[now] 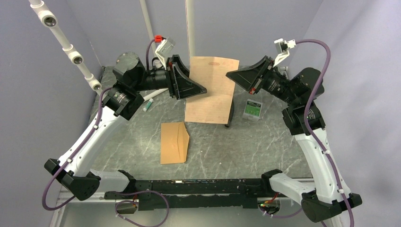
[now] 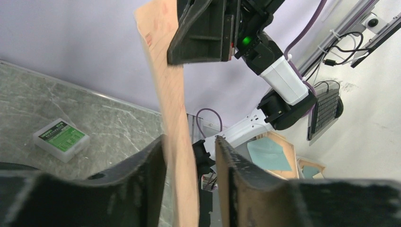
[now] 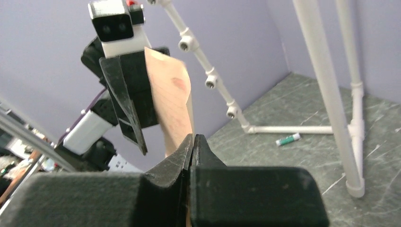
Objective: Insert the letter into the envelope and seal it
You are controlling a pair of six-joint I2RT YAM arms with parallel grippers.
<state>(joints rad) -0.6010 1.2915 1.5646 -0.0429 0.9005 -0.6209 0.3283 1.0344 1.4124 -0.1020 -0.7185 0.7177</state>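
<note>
One green-labelled box (image 1: 253, 108) right of upright letter (image 1: 213, 90), green-capped tube (image 1: 148, 106) left

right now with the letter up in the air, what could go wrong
Only the right gripper pinches the letter, at one edge; the left gripper stands open around it, so the sheet may sag or twist.
The envelope lies loose on the table with nothing holding it, so it may slide when the letter is pushed in.

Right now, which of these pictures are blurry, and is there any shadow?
Top view: sharp; the letter throws no clear shadow on the table. Left wrist view: left gripper's fingers and the letter's edge look soft. Right wrist view: right gripper's fingers soft, background pipes clearer.
</note>
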